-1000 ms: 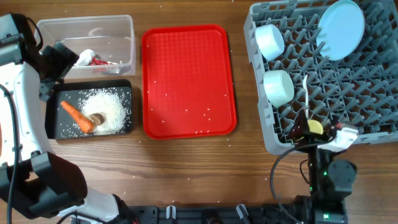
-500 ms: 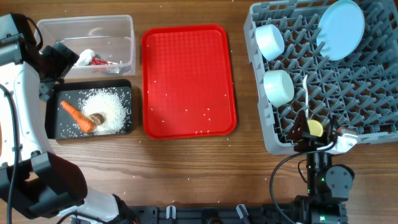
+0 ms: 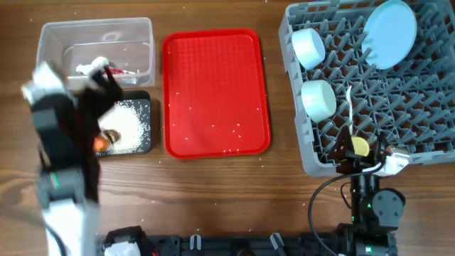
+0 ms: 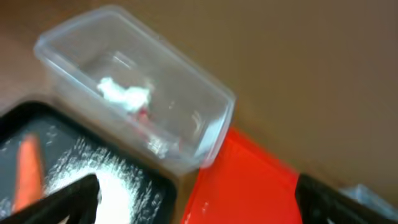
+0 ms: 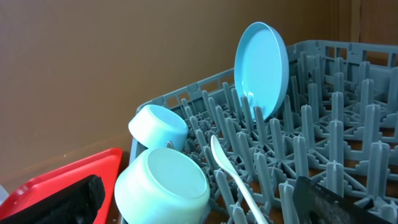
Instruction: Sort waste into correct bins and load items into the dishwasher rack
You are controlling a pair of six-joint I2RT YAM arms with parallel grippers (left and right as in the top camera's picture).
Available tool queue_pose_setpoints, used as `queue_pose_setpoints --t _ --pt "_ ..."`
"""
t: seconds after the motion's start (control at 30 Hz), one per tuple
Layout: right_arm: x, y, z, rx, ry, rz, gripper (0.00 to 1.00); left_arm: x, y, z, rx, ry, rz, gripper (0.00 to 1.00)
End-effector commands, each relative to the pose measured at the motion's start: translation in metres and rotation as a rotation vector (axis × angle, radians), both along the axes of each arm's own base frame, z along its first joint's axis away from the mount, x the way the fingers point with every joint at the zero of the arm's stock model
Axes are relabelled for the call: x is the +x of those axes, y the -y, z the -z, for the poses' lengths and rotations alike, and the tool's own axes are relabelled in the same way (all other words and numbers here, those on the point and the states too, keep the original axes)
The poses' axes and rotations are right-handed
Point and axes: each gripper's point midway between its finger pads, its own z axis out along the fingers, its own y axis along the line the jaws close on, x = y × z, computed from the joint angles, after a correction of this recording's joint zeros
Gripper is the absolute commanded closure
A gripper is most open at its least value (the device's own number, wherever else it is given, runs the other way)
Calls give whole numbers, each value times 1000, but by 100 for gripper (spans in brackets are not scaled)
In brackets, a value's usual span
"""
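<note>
The grey dishwasher rack (image 3: 426, 107) holds a light blue plate (image 3: 389, 32), a light blue bowl (image 3: 308, 46), a pale green bowl (image 3: 318, 99), a white spoon (image 3: 350, 107) and a yellow cup (image 3: 361, 146). My right gripper (image 3: 350, 149) is open at the rack's front edge beside the cup, facing the green bowl (image 5: 163, 186) and spoon (image 5: 236, 177). The clear tub (image 3: 53, 35) holds a white tissue (image 4: 124, 93) and a red wrapper (image 3: 119, 71). The black tray (image 3: 146, 107) holds rice (image 3: 128, 121), a brown scrap (image 3: 110, 135) and a partly hidden carrot (image 4: 28, 174). My left gripper (image 3: 99, 99) is open, blurred, over that tray.
A flat red tray (image 3: 213, 92) with a few rice grains lies between the bins and the rack; it also shows in the left wrist view (image 4: 249, 186) and the right wrist view (image 5: 56, 180). Bare wood table (image 3: 227, 192) runs along the front.
My left arm has swung from the table's left edge in over the black tray and is blurred by motion. The right arm has barely moved.
</note>
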Motion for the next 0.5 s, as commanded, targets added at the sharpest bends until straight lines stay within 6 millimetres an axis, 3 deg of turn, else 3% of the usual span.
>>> queue_pose_setpoints --t 0.0,0.17,0.47 --pt "0 -4 1 8 6 -21 0 -46 17 47 8 47 37 0" --pt "0 -4 1 8 6 -21 0 -79 18 81 55 157 2 0" --pt "0 -4 1 8 6 -21 0 -84 6 107 125 302 -64 0"
